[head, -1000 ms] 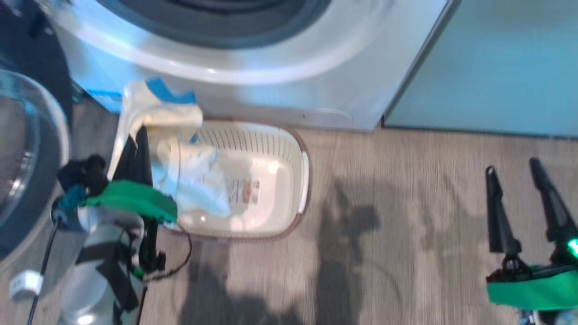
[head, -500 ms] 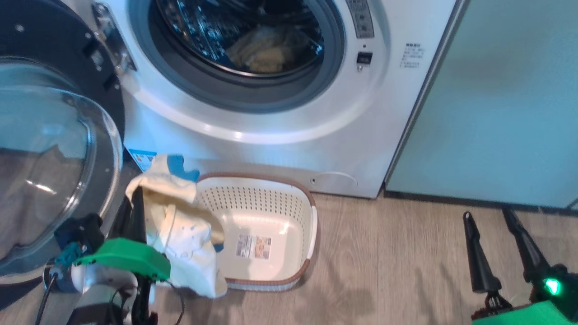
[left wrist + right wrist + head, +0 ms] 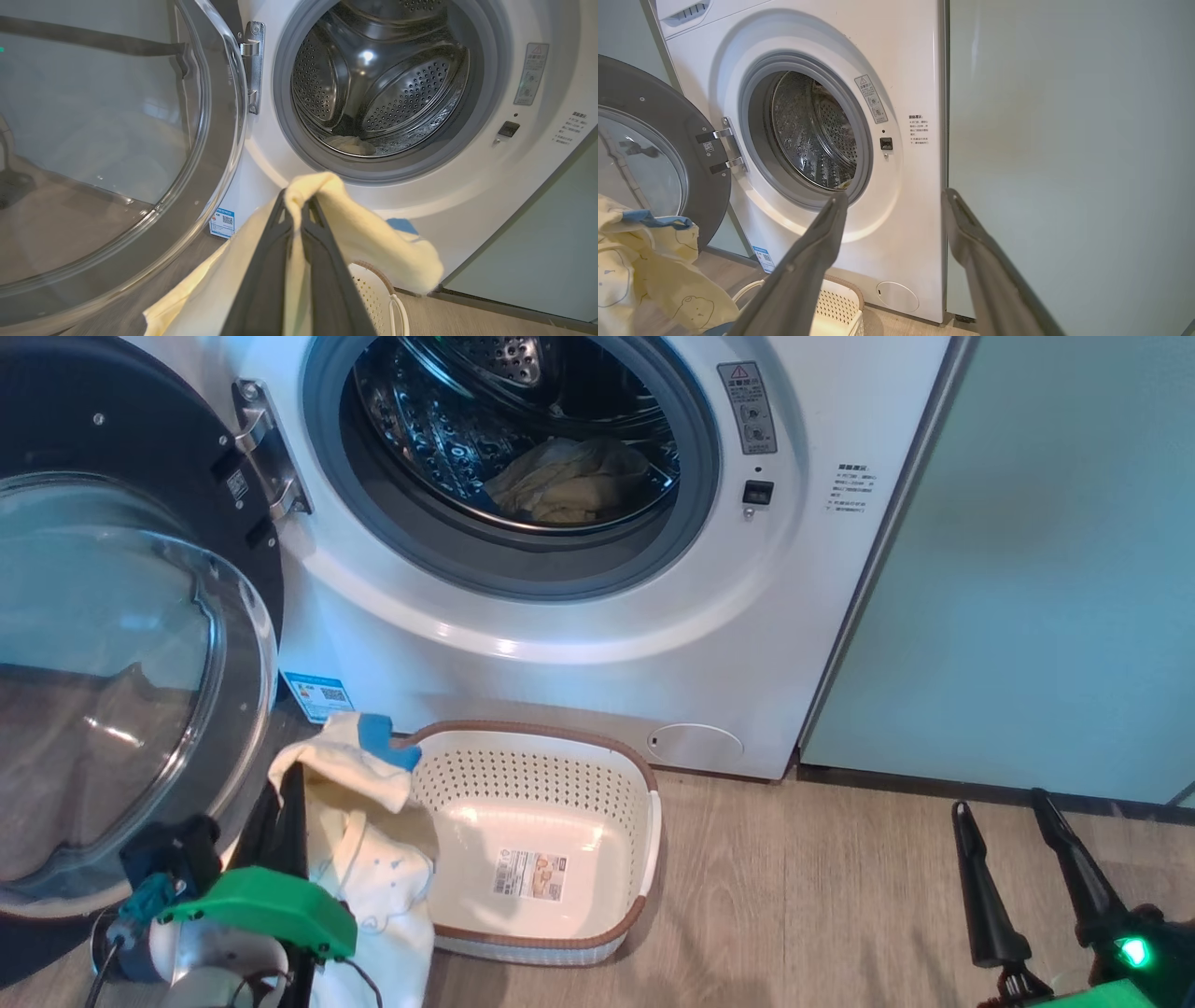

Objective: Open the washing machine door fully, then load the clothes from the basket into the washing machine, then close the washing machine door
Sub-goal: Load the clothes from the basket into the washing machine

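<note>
Wood-look floor (image 3: 822, 915); washing machine door (image 3: 112, 709) wide open; left gripper (image 3: 297, 205) clamped on pale yellow clothes (image 3: 373, 859), blue piece (image 3: 378, 733) atop, beside basket (image 3: 523, 770); right gripper (image 3: 999, 803) spread, empty.

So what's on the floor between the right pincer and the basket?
Nothing. In the head view that stretch is bare wood floor, from the basket across to the open right pincer.

Grey wood-look floor (image 3: 840, 915), cream basket (image 3: 523, 775) standing on it, white washing machine (image 3: 560, 691) just behind, pale green cabinet (image 3: 1027, 569) alongside
</note>
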Available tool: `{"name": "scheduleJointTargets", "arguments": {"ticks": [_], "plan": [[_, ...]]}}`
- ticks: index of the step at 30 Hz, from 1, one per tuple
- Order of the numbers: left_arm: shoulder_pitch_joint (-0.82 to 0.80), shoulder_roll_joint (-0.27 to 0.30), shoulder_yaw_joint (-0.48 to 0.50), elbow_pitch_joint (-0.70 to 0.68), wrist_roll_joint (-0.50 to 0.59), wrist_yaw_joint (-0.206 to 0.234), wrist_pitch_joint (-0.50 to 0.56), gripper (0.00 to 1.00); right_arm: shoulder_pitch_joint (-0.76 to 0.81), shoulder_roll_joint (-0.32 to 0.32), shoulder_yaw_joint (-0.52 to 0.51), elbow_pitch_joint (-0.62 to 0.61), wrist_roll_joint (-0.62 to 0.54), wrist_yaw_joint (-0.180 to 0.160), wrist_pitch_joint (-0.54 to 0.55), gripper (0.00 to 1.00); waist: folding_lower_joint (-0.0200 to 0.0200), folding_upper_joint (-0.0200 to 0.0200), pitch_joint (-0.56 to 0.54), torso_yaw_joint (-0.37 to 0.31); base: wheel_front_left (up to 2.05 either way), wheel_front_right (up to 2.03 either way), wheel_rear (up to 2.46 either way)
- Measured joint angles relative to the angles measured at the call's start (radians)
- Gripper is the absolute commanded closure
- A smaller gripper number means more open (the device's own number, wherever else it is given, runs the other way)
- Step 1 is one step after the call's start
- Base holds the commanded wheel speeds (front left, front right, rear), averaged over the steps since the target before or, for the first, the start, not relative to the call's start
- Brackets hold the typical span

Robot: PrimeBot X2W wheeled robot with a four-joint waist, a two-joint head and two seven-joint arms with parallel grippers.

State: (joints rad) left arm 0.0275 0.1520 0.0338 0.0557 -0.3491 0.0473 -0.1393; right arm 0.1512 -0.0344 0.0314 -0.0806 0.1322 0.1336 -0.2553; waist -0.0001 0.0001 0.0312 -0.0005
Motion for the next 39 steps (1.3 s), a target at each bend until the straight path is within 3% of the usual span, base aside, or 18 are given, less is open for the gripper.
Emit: {"name": "scheduleJointTargets", "arguments": {"ticks": [28,39], "plan": [[0.003,0.009,-0.033,-0.011,-0.015,0.007,0.009,1.0,0.004,0.0,-0.074,-0.001,-0.001,0.0,0.0,0.0,0.0002,0.0,0.031,-0.017,0.0,0.0,0.0],[-0.114,0.016,-0.069,0.021,-0.015,-0.007,0.026,1.0,-0.02,0.001,-0.102,-0.007,-0.012,0.0,0.0,0.0,0.0002,0.0,0.107,-0.04,0.0,0.0,0.0]]}}
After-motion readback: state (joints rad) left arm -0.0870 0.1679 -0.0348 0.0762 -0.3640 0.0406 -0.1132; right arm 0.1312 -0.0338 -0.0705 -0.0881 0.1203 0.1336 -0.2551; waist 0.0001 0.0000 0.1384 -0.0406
